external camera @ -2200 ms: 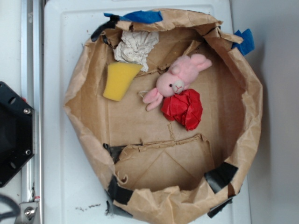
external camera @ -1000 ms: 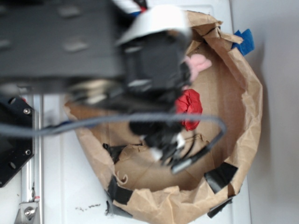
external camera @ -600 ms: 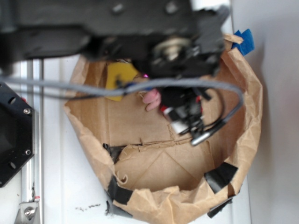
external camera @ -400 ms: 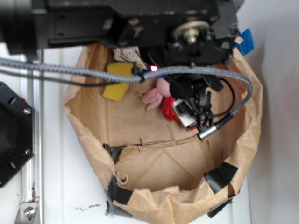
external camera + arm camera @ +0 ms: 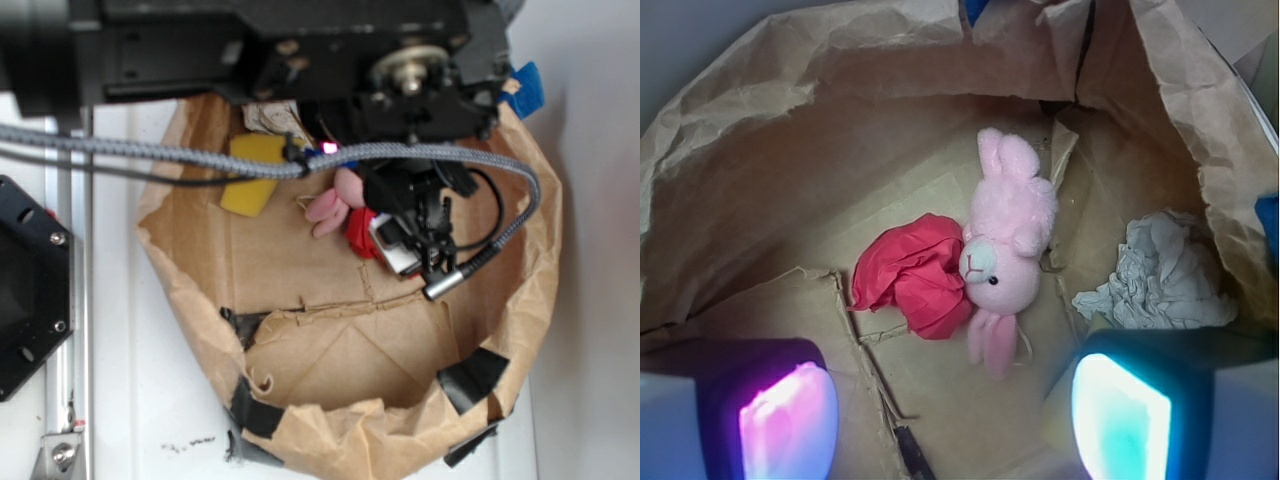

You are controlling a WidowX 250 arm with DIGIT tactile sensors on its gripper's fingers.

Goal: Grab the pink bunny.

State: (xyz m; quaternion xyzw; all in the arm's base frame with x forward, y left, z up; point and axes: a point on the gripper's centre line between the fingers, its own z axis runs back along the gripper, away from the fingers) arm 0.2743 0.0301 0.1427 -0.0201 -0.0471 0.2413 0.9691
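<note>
The pink bunny (image 5: 1002, 260) lies on the cardboard floor of a brown paper bag, ears toward me and head against a red paper wad (image 5: 915, 275). My gripper (image 5: 955, 415) hovers above it, open. One pad (image 5: 785, 420) glows pink and the other pad (image 5: 1120, 415) glows cyan, with only bare floor between them. The bunny lies just beyond the fingertips, untouched. From the exterior view the black arm (image 5: 300, 50) covers most of the bunny (image 5: 328, 206); only its ears and part of the head show beside the red wad (image 5: 360, 238).
The bag's crumpled walls (image 5: 530, 260) ring the floor on all sides. A yellow sponge wedge (image 5: 250, 180) lies left of the bunny, and a crumpled white paper (image 5: 1160, 280) sits at the wall. A grey cable (image 5: 150, 155) loops across the bag.
The arm, absent 2.2 s ago, has swung in over the bag and settled above the bunny. It has held still for the last 0.4 s. The bunny has not moved.
</note>
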